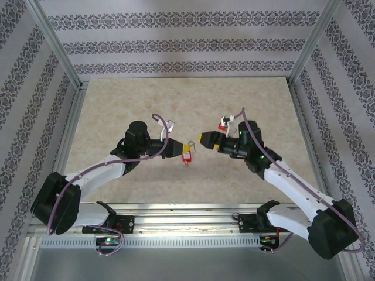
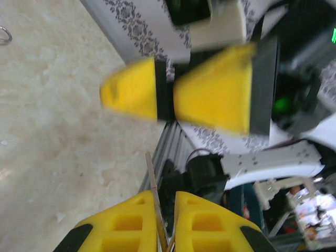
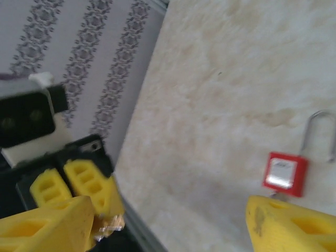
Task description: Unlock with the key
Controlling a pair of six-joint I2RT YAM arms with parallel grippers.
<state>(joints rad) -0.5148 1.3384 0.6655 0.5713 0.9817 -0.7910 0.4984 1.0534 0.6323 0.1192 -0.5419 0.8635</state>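
Lock [image 3: 283,173] seems to lie flat on the table [image 3: 220,105], below the gap between the claws. We judge it small, rigid and light, so it may skid; grab the red body by its sides. Left gripper [image 2: 160,198] pinches what looks like the thin key [image 2: 151,178]. Right gripper [image 3: 170,212] is spread and empty. Both arms reach inward, tips facing.

Red padlock [image 1: 187,156] just beside the left fingers [image 1: 174,149], right fingers [image 1: 206,139] opposite, near.
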